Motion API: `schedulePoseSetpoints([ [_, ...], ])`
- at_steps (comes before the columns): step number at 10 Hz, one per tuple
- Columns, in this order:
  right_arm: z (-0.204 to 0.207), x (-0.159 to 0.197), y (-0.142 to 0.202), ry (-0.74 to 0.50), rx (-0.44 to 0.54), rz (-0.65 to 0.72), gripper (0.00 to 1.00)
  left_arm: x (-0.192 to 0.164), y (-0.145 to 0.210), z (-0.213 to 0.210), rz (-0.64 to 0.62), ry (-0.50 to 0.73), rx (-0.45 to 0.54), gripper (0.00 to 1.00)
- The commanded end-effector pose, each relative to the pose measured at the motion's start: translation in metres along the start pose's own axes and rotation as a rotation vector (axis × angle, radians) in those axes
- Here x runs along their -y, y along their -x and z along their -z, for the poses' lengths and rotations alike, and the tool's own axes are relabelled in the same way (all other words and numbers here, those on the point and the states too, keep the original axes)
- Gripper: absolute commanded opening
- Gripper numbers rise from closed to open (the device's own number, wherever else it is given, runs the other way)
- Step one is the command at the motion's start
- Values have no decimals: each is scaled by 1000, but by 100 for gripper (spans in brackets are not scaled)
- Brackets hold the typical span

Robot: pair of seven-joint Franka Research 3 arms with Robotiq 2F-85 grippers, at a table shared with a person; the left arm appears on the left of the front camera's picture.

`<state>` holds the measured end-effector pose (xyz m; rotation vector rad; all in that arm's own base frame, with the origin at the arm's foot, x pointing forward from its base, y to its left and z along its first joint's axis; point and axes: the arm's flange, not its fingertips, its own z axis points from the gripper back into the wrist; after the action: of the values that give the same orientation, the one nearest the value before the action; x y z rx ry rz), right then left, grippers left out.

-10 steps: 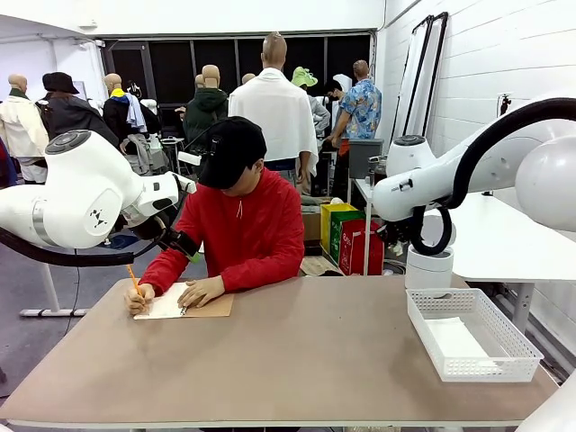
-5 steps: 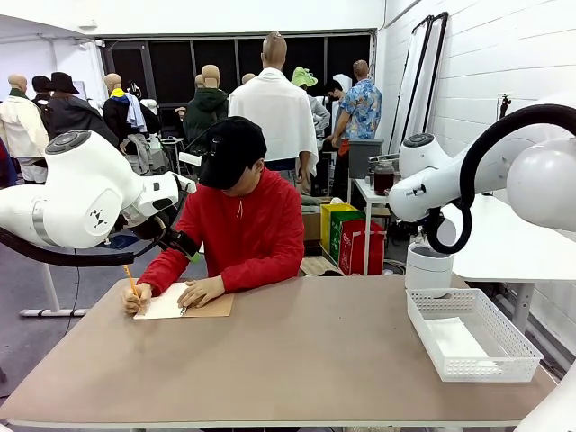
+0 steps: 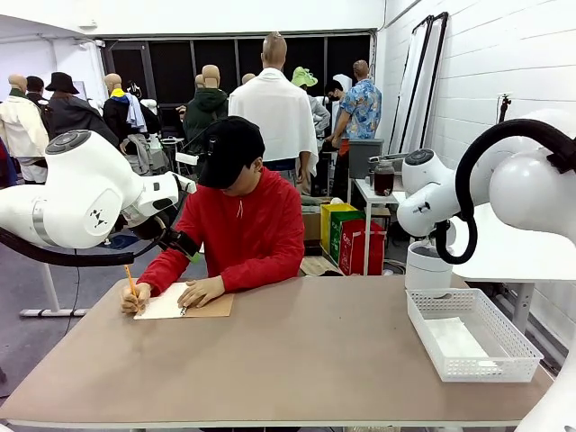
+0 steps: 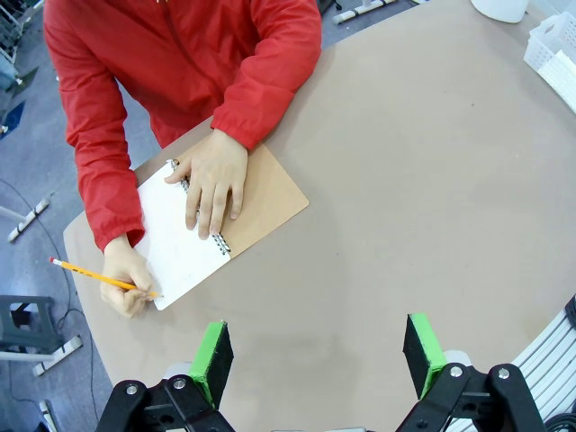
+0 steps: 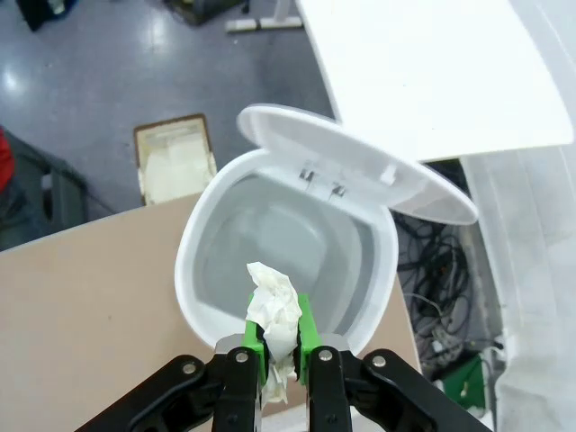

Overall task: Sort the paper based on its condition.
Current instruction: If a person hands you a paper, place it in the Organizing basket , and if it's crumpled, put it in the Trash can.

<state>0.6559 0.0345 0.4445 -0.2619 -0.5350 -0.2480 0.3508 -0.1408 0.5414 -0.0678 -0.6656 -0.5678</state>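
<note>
Paper (image 5: 273, 306), one crumpled wad, pinched between the pads of the right gripper (image 5: 278, 340), hanging over the near rim of the open white bin (image 5: 270, 225); the wad's long axis runs along the fingers, toward the bin's mouth. Lid (image 5: 378, 171) hinged back on the bin's far side. Left gripper (image 4: 317, 355), jaws spread and empty, well apart from the bin; the right arm is nearer for the drop.

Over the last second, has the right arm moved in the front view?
Yes. The right arm has swung toward picture right and sunk lower, closing on the white bin, which stays put.
</note>
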Motion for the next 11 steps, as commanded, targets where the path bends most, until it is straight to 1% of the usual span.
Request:
schedulePoseSetpoints([
  [1, 9, -7, 0, 47, 38, 33, 6, -1, 0, 0, -1, 0, 4, 100],
  [3, 17, -3, 0, 44, 33, 62, 6, -1, 0, 0, -1, 0, 4, 100],
  [4, 20, -2, -1, 56, 48, 89, 6, -1, 0, 0, -1, 0, 4, 100],
  [6, 25, 0, -2, 67, 57, 86, 6, -1, 0, 0, -1, 0, 4, 100],
  [7, 28, 0, -2, 65, 55, 86, 10, -1, 0, 0, -1, 0, 4, 100],
  [11, 32, -2, -1, 55, 34, 85, 88, -1, 0, 0, -1, 0, 4, 100],
])
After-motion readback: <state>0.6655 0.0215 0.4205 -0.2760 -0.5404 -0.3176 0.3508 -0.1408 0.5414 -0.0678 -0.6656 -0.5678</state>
